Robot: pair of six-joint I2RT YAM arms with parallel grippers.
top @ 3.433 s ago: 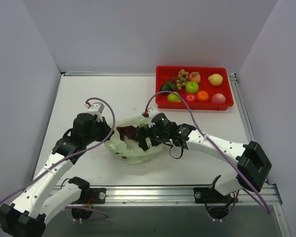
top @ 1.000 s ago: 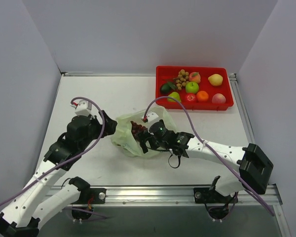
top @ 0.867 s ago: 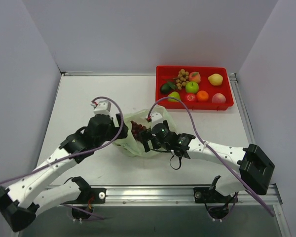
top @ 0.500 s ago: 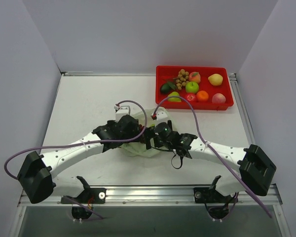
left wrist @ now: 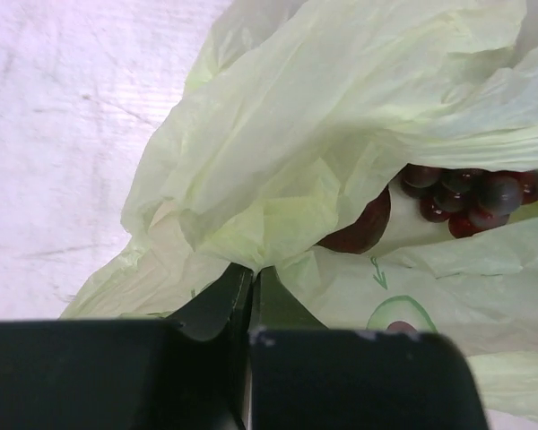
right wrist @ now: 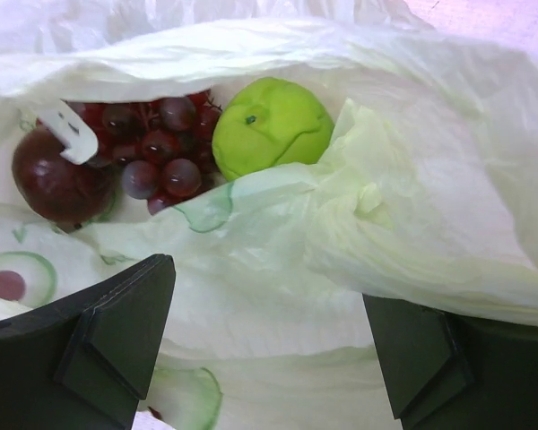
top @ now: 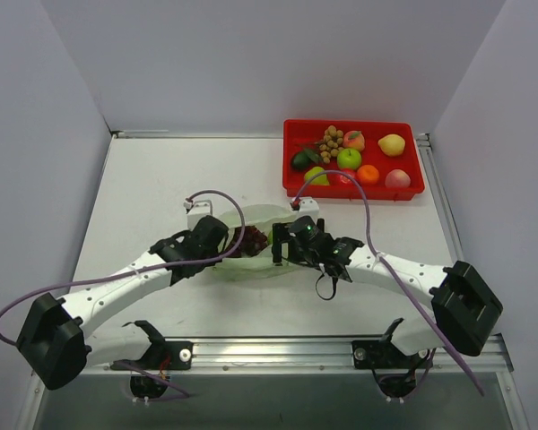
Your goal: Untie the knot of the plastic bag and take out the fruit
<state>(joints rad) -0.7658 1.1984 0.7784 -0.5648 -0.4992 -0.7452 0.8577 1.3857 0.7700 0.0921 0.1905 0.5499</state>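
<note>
The pale green plastic bag (top: 260,215) lies at mid-table between my two grippers, its mouth spread open; no knot shows. My left gripper (top: 222,242) is shut on a fold of the bag's film (left wrist: 251,267) at its left side. My right gripper (top: 279,244) is open at the bag's right side, fingers (right wrist: 117,327) spread over the lower film. Inside the bag I see a dark purple grape bunch (right wrist: 152,143), a dark red round fruit (right wrist: 58,179) and a green fruit (right wrist: 271,121). The grapes (left wrist: 471,193) also show in the left wrist view.
A red tray (top: 354,194) stands at the back right, holding a tan longan cluster (top: 330,141), a yellow fruit (top: 392,143) and several red, orange, pink and green pieces. Grey walls enclose the table on three sides.
My left arm swung in from the left and closed on the bag's left side. The bag is now stretched wider and flatter, and my right gripper has shifted slightly toward the back.
</note>
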